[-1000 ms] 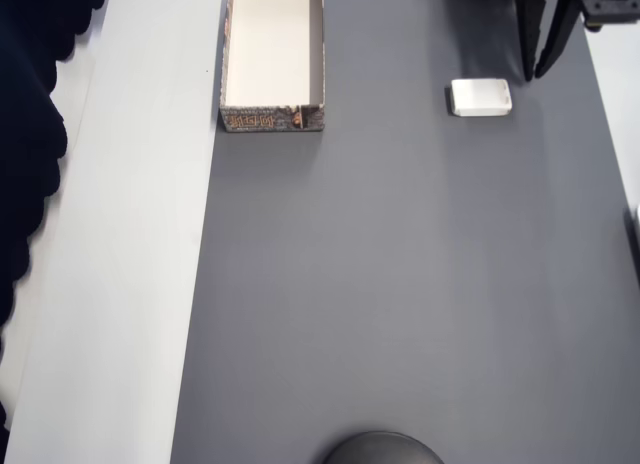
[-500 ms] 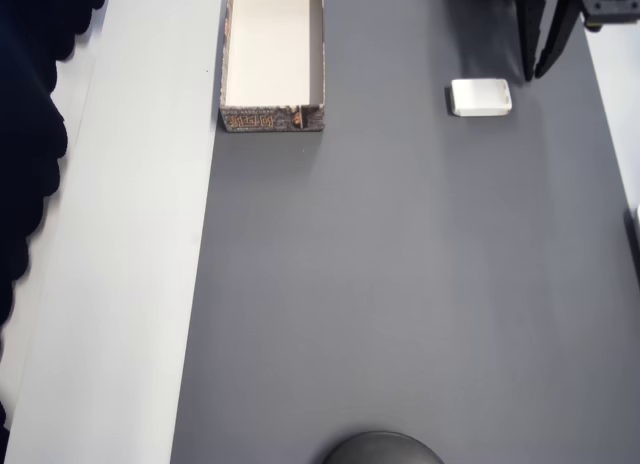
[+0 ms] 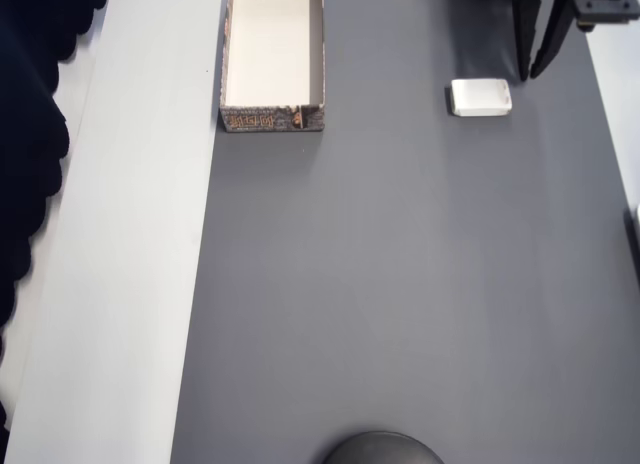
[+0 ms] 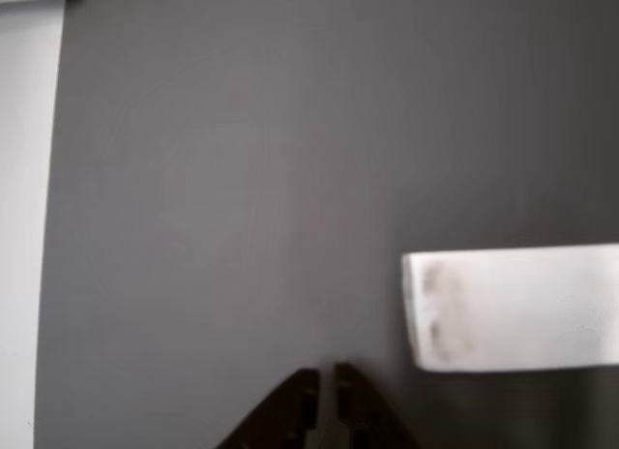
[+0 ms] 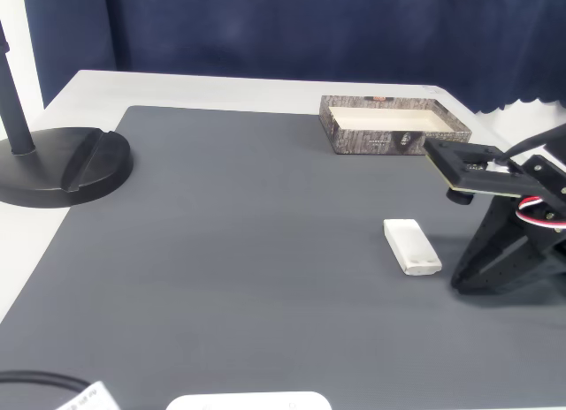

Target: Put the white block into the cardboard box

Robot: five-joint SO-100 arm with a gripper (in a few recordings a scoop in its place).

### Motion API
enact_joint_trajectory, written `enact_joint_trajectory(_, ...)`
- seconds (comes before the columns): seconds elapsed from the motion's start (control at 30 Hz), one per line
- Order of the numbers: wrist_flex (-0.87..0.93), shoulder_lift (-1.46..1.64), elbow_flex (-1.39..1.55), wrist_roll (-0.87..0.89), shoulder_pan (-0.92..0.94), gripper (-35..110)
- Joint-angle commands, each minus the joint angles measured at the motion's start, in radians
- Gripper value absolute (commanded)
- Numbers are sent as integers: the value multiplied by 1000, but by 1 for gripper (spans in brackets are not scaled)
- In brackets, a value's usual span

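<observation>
Trouble is most likely at the pick itself: the white block (image 3: 481, 97) lies flat on the grey mat (image 3: 400, 284) in the upper right of the overhead view, and the gripper (image 3: 533, 74) stands just beside it, off its right end, not over it. Its two dark fingers (image 4: 290, 410) look pressed nearly together in the wrist view, with only a thin slit between them, so I judge that it has to spread and shift over the block before closing; a low, thin block could be nudged aside or slip out of a shallow pinch. In the fixed view the block (image 5: 411, 246) sits in the lower right, just left of the gripper (image 5: 478, 273). The cardboard box (image 3: 272, 59) waits at the top of the overhead view, left of centre, well apart from the block, its mouth open and its cream floor bare. Bare mat lies between the two, so the carry has open room. The box sits just inside the mat's left edge beside the pale bench (image 3: 130, 234), and a low carry could catch its near wall.
</observation>
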Motion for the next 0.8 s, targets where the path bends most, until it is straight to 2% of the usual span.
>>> enact_joint_trajectory(0.0, 0, 38, 6, -20, -3, -2)
enact_joint_trajectory(0.13, 2, 0, -61, -49, -2, -2)
enact_joint_trajectory(0.37, 66, -244, -301, -48, -14, -2)
enact_joint_trajectory(0.77, 101, -607, -583, 18, 94, -2)
